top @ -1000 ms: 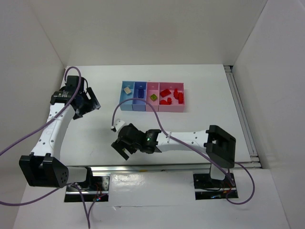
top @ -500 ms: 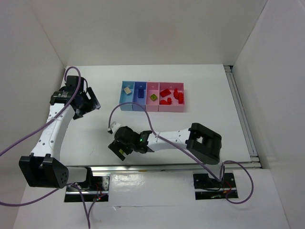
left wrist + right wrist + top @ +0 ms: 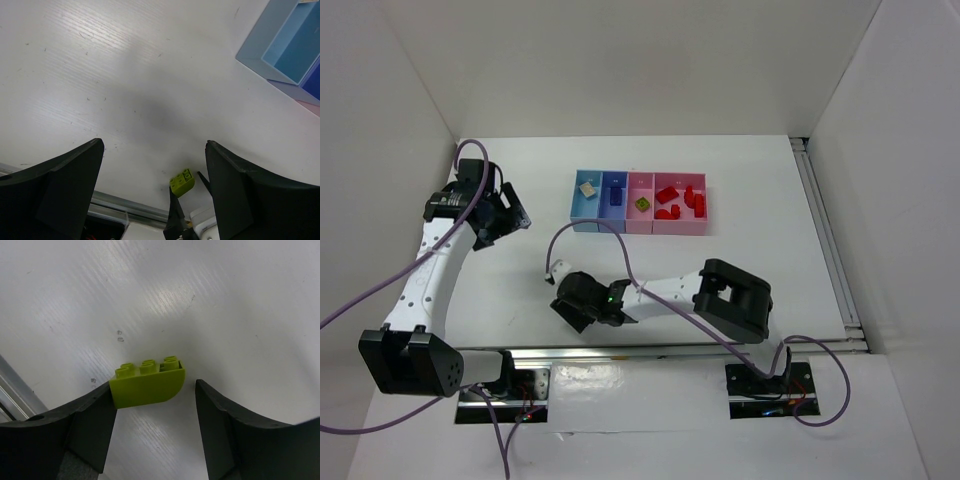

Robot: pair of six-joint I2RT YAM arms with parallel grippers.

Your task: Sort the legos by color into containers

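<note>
While the right gripper sits low over the table near its front edge, its jaws are apart with the loose lime lego between them. In the right wrist view the brick's rounded side points to 6 o'clock and its studs to 12. It touches the finger at 9 o'clock, and a clear gap separates it from the finger at 3 o'clock (so not clamped). From above this brick is hidden under the gripper.

The left gripper is at about 11 o'clock from the right one, well apart from it, jaws wide apart with nothing between them. Its wrist camera sees bare table and the loose lime lego far off at 6 o'clock.

The tray row lies at roughly 1 o'clock from the right gripper and 3 o'clock from the left. In order:
- light blue tray holds the beige lego
- periwinkle tray holds the dark blue lego
- narrow pink tray holds a second lime lego
- wider pink tray holds the red legos, several of them, loosely scattered
</note>
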